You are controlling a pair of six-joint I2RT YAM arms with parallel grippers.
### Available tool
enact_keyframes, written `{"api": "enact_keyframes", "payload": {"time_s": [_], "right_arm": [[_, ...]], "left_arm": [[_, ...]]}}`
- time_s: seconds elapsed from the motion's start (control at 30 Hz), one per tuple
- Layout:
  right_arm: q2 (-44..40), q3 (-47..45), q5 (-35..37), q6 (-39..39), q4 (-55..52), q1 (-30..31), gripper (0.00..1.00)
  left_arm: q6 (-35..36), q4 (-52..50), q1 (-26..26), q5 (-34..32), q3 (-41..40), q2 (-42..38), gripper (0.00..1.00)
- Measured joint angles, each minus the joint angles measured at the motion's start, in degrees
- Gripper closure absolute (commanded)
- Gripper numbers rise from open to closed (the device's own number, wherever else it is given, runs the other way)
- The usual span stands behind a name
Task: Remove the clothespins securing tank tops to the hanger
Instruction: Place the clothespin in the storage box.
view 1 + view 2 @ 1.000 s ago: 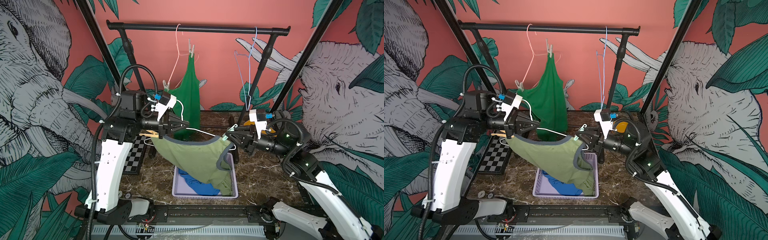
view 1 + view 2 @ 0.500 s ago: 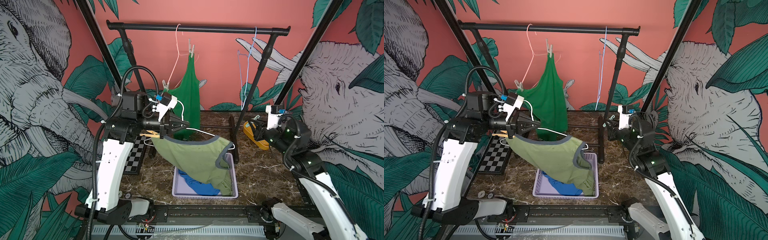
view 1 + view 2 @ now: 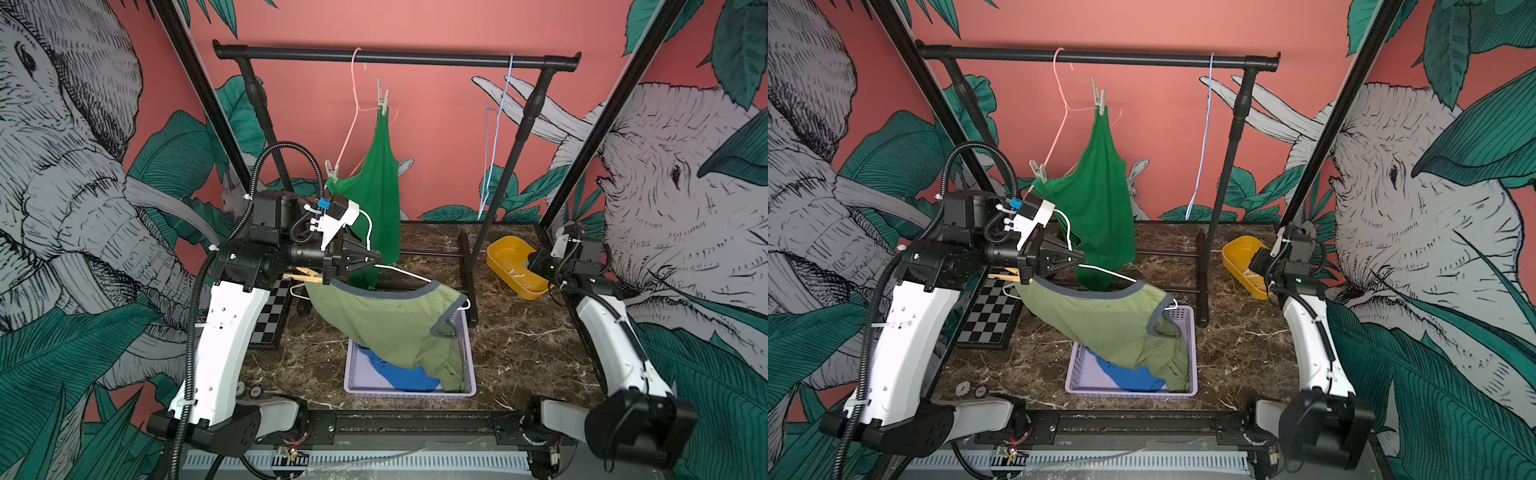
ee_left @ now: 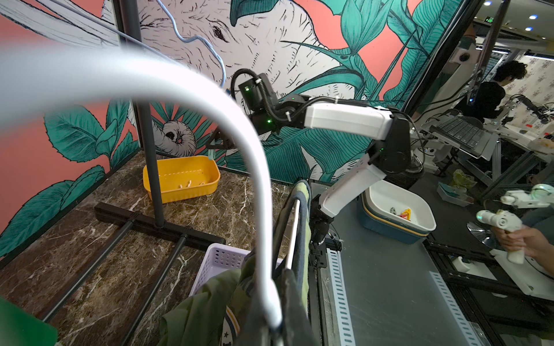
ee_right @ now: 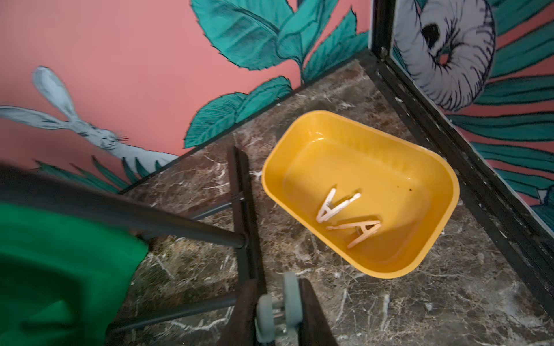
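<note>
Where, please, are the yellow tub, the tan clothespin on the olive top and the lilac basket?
yellow tub (image 5: 359, 161): right wrist view, clothespins on inner floor
tan clothespin (image 3: 301, 275): in a top view, upper left edge of the olive top
lilac basket (image 3: 395, 392): in a top view, under the olive top

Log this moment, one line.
left jaws: shut on white hanger | right jaws: shut on mint clothespin | yellow bin: two clothespins inside

Top views overlook the whole rig from above; wrist views share yellow tub (image 5: 353, 131).

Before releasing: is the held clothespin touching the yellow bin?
Apart. Right wrist view shows bare marble between the clothespin in the right pincer and the yellow bin.
</note>
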Motion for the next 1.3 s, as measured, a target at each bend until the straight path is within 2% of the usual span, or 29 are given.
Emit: {"api": "enact_keyframes", "payload": {"time_s": [0.17,0.47,0.83,1.2,1.3], "right_arm": [[11.1,1.2,-0.1,2.7,3.1,-4.2,1.0],[21.0,2.1,5.0,3.1,5.6,-5.6,1.0],[23.3,1.8,6.2,1.8,6.1,-6.4,1.0],[27.4,1.8,5.6,1.7,6.6,-6.5,0.62],[27.2,1.8,5.4,1.7,6.9,-6.5,0.56]], "left_arm": [[0.0,0.4,-0.3,0.0,0.0,-0.4,1.0],[0.0,0.9,-1.0,0.0,-0.9,-0.8,1.0],[0.2,1.3,-1.7,-0.2,-1.3,-0.7,1.0],[0.2,1.7,-1.8,-0.7,-2.0,-0.8,1.0],[0.2,1.8,-1.8,-0.7,-2.0,-0.8,1.0]]}}
